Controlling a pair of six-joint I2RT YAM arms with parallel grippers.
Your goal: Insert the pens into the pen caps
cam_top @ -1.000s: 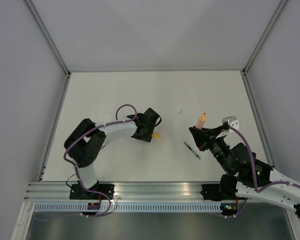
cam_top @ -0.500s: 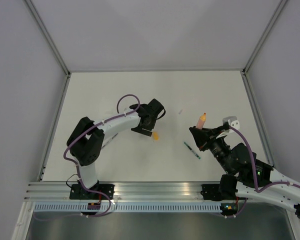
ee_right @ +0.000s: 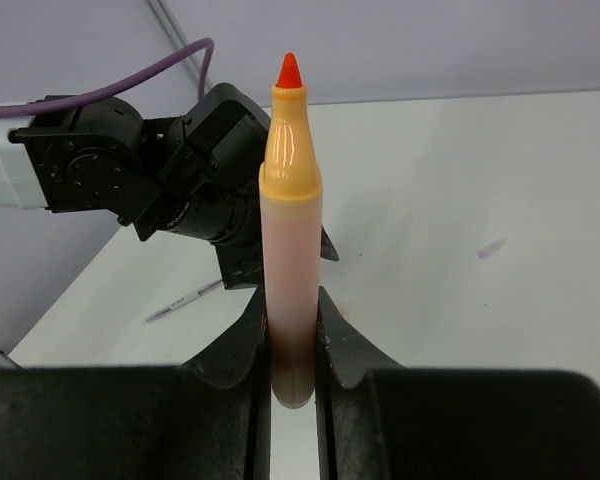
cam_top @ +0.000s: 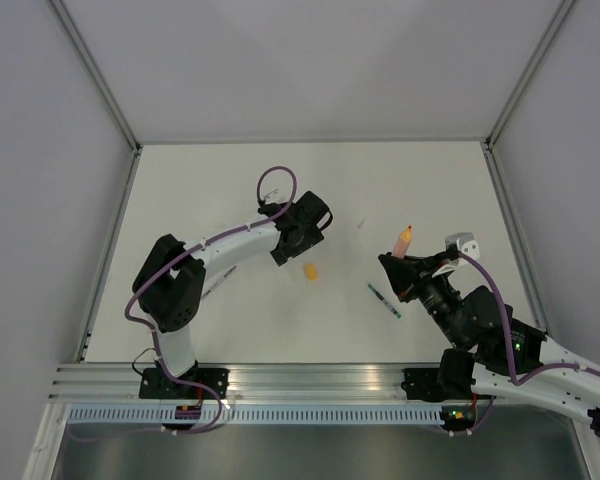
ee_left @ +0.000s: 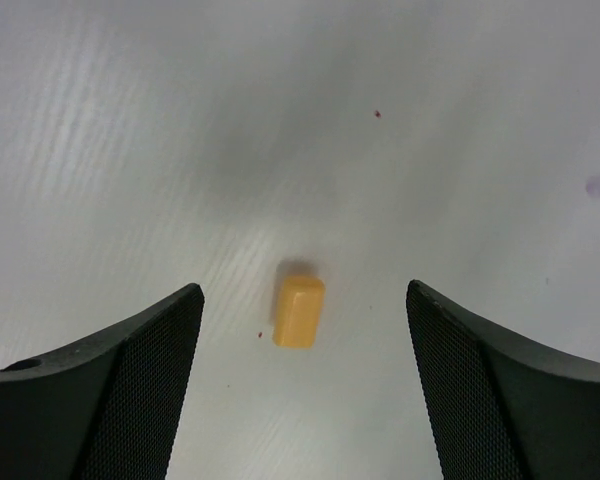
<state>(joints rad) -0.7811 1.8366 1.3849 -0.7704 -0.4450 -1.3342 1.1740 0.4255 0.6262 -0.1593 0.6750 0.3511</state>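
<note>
Orange pen cap [ee_left: 299, 311] lies flat on the white bench [ee_left: 130, 120], between the wide-spread fingers of the left tool [ee_left: 303, 289], touching neither | right tool [ee_right: 292, 345] pinches orange-pink pen [ee_right: 291, 230] upright, tip up | dark green pen [cam_top: 385, 300] lies on bench near right tool

I have the cap [ee_left: 298, 311] lying on the table [cam_top: 220, 180] just on the near side of my left gripper [cam_top: 302, 232]. In the left wrist view it sits between the spread fingers, touching neither. Off to the right, my right gripper [ee_right: 292, 360] clamps the first pen [ee_right: 292, 230] upright — a second pen [cam_top: 385, 300] lies flat just left of it, and a small purple cap lies farther back, between the two grippers.
</note>
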